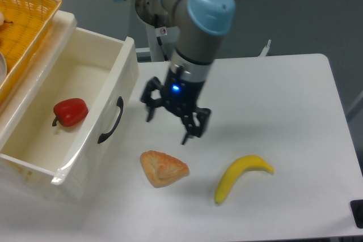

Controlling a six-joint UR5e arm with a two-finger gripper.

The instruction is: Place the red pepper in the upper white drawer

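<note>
Red pepper (70, 111) lies inside the upper white drawer (126, 77).
Gripper (169, 123), fingers spread and empty, hangs over the table (295, 106); pastry (163, 168) at its 6 o'clock, banana (240, 176) at 4 o'clock.

Bright, even, diffuse light from overhead; image soft but readable.

Lit without harsh glare on the white tabletop (283, 111), only faint grey shading under the tool (173, 122) and thin soft shadows hugging the banana (241, 177) and the pastry (163, 168). Small pale highlights on the glossy red pepper (70, 111) and on the rim of the upper white drawer (68, 165), whose inside wall falls into mild shade. Blue indicator glowing on the wrist just above the tool. Slightly blurred at the tool's fingers (189, 128); low resolution throughout, grain in the dark grey background, no clear bending at the edges.
</note>
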